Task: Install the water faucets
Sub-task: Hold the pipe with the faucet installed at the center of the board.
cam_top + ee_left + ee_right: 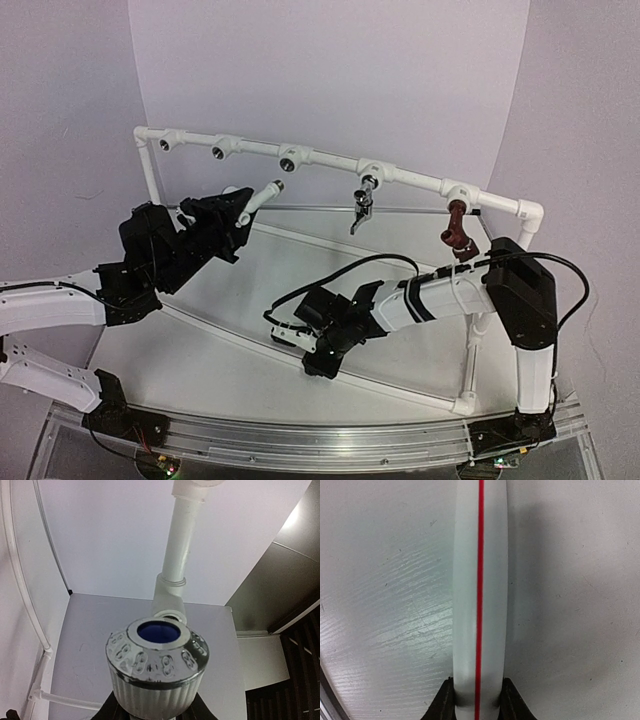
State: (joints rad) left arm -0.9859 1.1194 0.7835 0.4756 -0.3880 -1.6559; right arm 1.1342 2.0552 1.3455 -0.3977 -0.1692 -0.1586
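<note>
The third faucet is being installed. The white plastic faucet with grey tip (pixel 262 197) is held aloft, its ribbed knob (pixel 157 680) clenched by the left gripper's (pixel 238 212) fingers. Its long axis slants up-right, and its tip is aimed just short of an empty white tee socket (pixel 288 163). Alignment and screwing-in are judged next. The right gripper's (pixel 292 338) fingers are clamped on a white red-striped piece (pixel 480 605) near the surface (pixel 230 330).

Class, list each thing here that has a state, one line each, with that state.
silver faucet: installed, hanging from its socket
red-brown faucet: installed in the rightmost socket
white faucet: not installed, held off the table
three left tee sockets: empty
white red-striped piece: gripped
left jaws: shut on white faucet
right jaws: shut on white red-striped piece
</note>
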